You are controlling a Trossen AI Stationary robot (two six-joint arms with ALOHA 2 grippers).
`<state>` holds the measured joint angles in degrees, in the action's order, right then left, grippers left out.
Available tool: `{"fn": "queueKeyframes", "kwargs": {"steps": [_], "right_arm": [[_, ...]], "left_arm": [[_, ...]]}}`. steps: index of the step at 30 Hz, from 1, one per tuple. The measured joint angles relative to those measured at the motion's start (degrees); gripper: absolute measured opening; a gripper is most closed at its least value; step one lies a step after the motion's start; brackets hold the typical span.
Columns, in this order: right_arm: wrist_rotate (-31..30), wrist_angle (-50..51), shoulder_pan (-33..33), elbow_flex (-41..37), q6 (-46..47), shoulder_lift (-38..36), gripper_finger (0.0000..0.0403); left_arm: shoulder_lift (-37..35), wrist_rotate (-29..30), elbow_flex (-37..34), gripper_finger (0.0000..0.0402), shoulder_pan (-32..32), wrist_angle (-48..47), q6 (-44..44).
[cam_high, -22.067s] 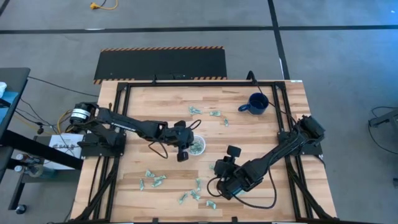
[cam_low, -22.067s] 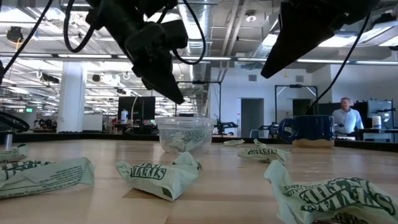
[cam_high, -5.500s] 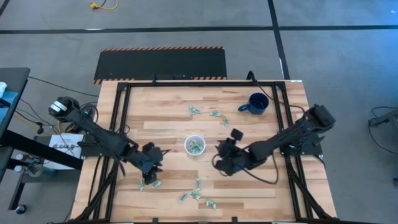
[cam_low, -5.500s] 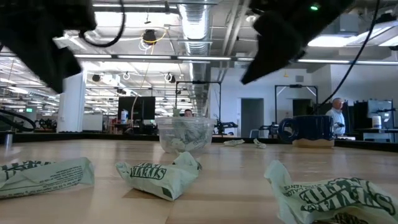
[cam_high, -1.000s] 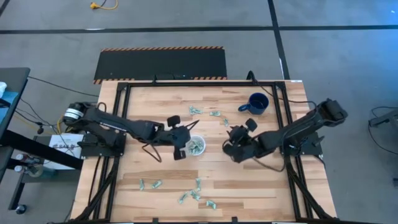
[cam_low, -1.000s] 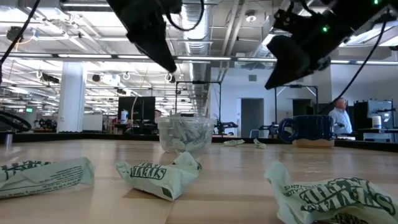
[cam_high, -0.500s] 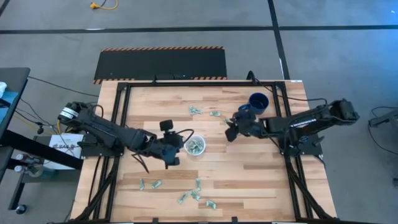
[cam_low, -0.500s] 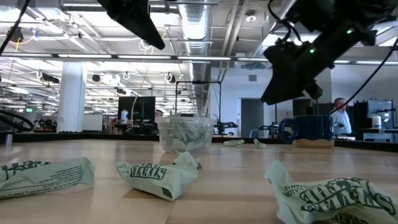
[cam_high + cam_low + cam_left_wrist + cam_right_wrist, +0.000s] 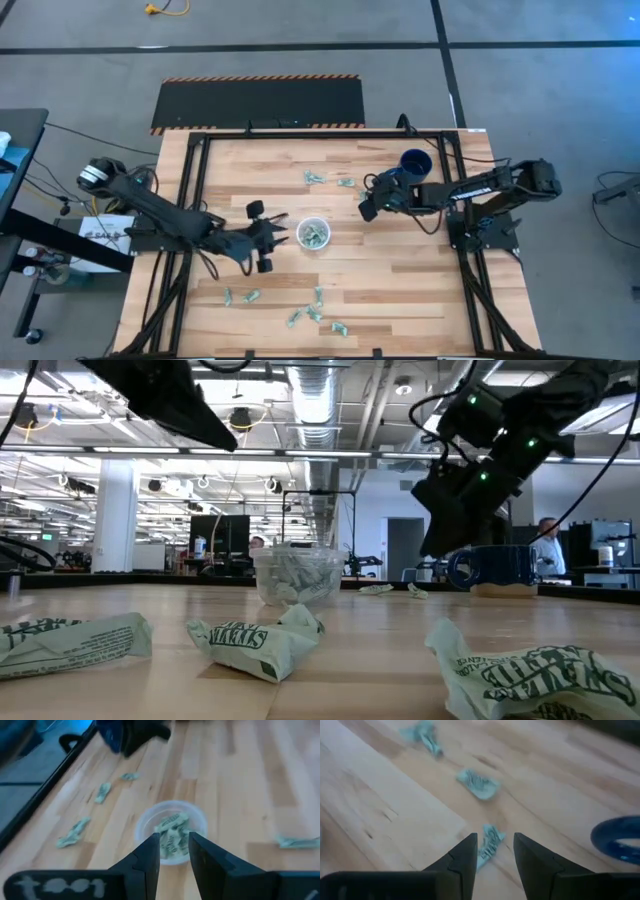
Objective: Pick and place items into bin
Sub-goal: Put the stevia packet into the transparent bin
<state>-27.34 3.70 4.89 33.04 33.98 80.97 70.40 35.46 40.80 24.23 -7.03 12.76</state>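
Note:
The bin, a small clear cup [image 9: 313,234] with wrappers inside, stands mid-table; it also shows in the left wrist view [image 9: 196,821] and the low view [image 9: 297,573]. Pale green-and-white items lie in a far group [image 9: 345,182] and a near group [image 9: 309,312]. My left gripper [image 9: 264,243] [image 9: 173,842] hovers open just left of the cup, pointing at it, with nothing between its fingers. My right gripper [image 9: 366,206] [image 9: 494,838] is open above the table, over one far wrapper [image 9: 488,846] that lies flat on the wood.
A dark blue mug [image 9: 414,165] stands at the far right, close behind my right gripper. Two more wrappers [image 9: 479,784] lie beyond it. Large wrappers [image 9: 262,640] lie near the front edge. Bare wood lies right of the cup.
My left gripper has drawn back from beside the cup toward the table's left edge, rising a little. My right gripper has swung from the middle right toward the far edge, turning and dipping over the wrappers beside the blue mug.

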Motion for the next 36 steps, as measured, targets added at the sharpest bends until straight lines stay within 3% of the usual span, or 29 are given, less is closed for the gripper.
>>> {"fn": "queueKeyframes", "kwargs": {"steps": [7, 17, 27, 36], "right_arm": [[3.91, -5.51, 2.81, 0.0, 0.78, 6.11, 0.0174], [4.33, -8.05, 2.98, 0.02, 5.82, 12.09, 0.0196], [-2.84, -11.21, 0.19, 0.3, 6.58, 16.7, 0.0161], [-4.88, -12.78, -2.17, 0.11, 6.25, 16.93, 0.0072]], "left_arm": [[-10.48, -4.11, -11.14, 0.0093, 0.58, 13.95, -0.08], [-13.14, -3.18, -12.83, 0.0093, 3.28, 14.99, 1.62], [-13.02, -3.19, -12.83, 0.0093, 3.52, 17.66, 1.81], [-13.02, -3.18, -12.83, 0.0093, 3.52, 17.53, 2.66]]}}
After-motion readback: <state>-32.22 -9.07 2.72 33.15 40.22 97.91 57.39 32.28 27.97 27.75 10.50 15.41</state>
